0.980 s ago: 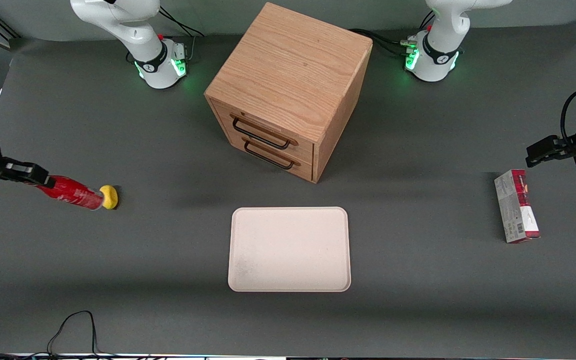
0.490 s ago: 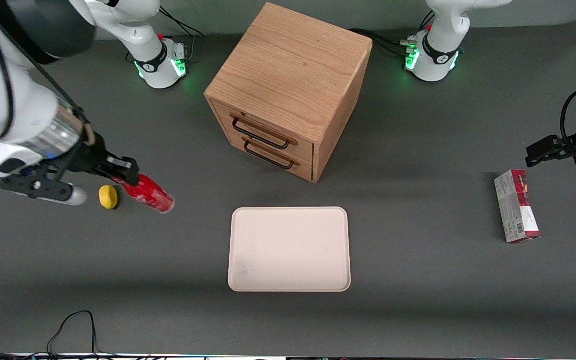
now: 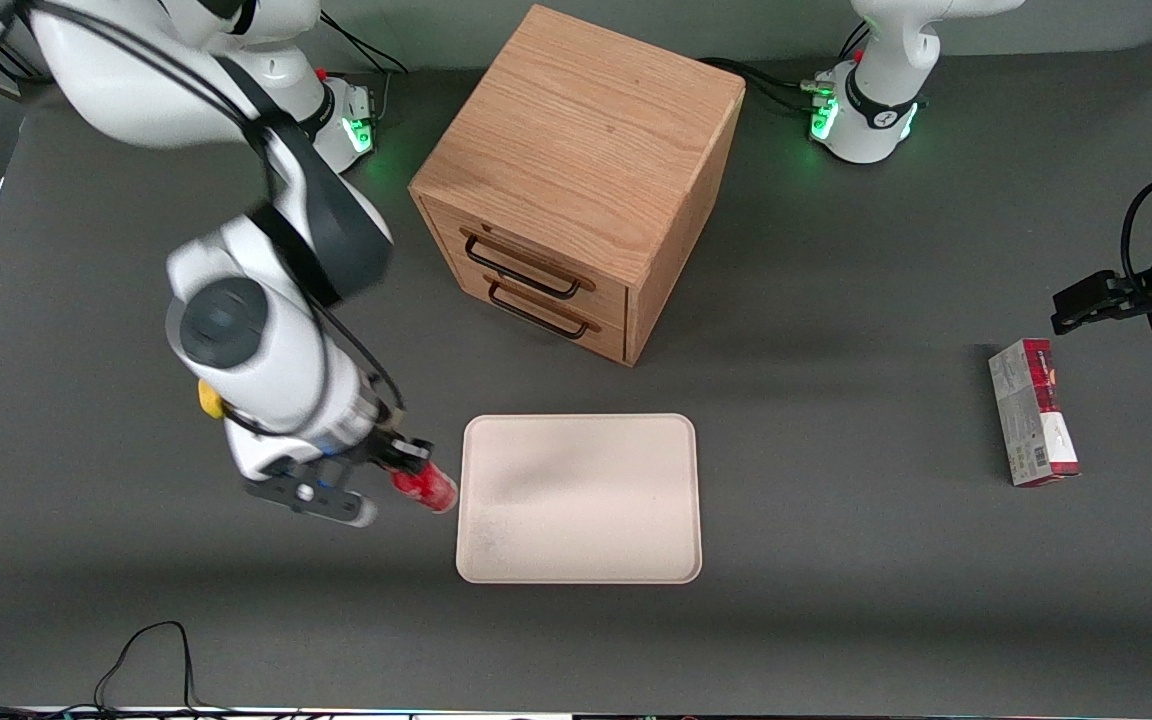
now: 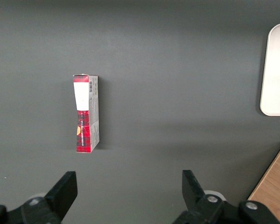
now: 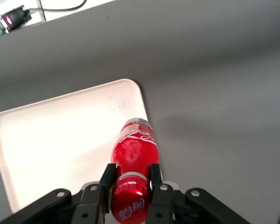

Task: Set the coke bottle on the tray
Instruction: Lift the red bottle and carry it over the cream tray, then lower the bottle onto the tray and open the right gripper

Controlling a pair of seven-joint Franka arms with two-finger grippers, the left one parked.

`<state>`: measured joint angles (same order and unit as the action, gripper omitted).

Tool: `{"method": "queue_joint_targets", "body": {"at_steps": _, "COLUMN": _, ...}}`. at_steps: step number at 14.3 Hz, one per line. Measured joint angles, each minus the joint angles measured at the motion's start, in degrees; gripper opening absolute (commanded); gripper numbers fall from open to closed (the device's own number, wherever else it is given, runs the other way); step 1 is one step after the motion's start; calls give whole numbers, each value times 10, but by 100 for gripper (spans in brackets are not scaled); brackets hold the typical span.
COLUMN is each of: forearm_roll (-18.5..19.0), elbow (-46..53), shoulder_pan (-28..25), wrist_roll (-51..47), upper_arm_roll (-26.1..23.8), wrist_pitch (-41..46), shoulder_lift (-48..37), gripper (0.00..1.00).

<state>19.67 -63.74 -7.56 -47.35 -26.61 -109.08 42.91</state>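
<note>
My gripper (image 3: 404, 466) is shut on the neck of the coke bottle (image 3: 426, 487), a small glossy red bottle with white script. The bottle hangs tilted in the air, its base pointing toward the tray (image 3: 616, 520). It sits just at the tray's edge nearest the working arm's end of the table. In the right wrist view the black fingers (image 5: 154, 175) clamp just below the red cap, and the coke bottle (image 5: 135, 148) overlaps the rim of the cream-white tray (image 5: 60, 135). Nothing lies on the tray.
A wooden two-drawer cabinet (image 3: 576, 180) stands farther from the front camera than the tray. A small yellow object (image 3: 208, 398) peeks out from under my arm. A red-and-grey carton (image 3: 1033, 412) lies toward the parked arm's end, also seen as carton (image 4: 86, 113). A black cable (image 3: 146, 645) loops at the table's near edge.
My arm has swung from the working arm's end of the table toward the tray, carrying the coke bottle past the yellow object to the tray's edge.
</note>
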Motion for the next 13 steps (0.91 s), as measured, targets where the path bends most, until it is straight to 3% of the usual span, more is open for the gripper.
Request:
{"method": "queue_joint_targets", "body": {"at_steps": 8, "forearm_roll": 34, "elbow": 3, "shoulder_pan": -8, "wrist_roll": 0, "upper_arm_roll": -1, "wrist_pitch": -113, "shoulder_lift": 72, "gripper": 0}}
{"method": "queue_joint_targets", "body": {"at_steps": 9, "forearm_roll": 35, "elbow": 2, "shoulder_pan": -8, "wrist_roll": 0, "upper_arm_roll": -1, "wrist_pitch": -116, "shoulder_lift": 74, "gripper": 6}}
{"method": "queue_joint_targets", "body": {"at_steps": 12, "forearm_roll": 36, "elbow": -1, "shoulder_pan": -10, "wrist_roll": 0, "upper_arm_roll": -1, "wrist_pitch": -131, "shoulder_lift": 82, "gripper": 49}}
{"method": "queue_joint_targets", "body": {"at_steps": 13, "forearm_roll": 37, "elbow": -1, "shoulder_pan": -11, "wrist_roll": 0, "upper_arm_roll": -1, "wrist_pitch": -134, "shoulder_lift": 85, "gripper": 69}}
